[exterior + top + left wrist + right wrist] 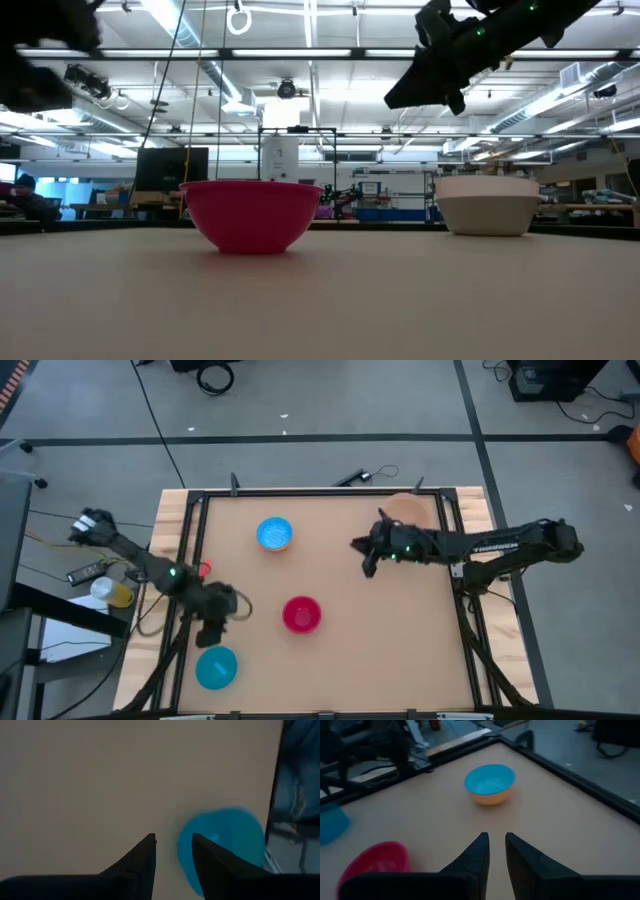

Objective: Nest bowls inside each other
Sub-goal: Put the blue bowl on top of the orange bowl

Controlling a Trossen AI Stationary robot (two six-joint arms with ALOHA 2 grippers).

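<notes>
A light blue bowl (275,534) sits nested in a peach-orange bowl (492,797) at the far middle of the table. A magenta-red bowl (302,614) stands upright on its base in the middle. A teal bowl (216,667) stands near the front left. A pale peach bowl (490,203) stands at the far right, partly under my right arm. My left gripper (172,838) hovers open, slanting down, just beyond the teal bowl (225,845). My right gripper (496,836) hangs high over the table's middle with its fingers a little apart and nothing between them, pointing toward the nested pair.
A black frame rail (190,550) runs around the tabletop. Off the table's left edge lie a yellow cup (112,592) and a remote (85,572). Bare tabletop (400,650) spreads across the near right.
</notes>
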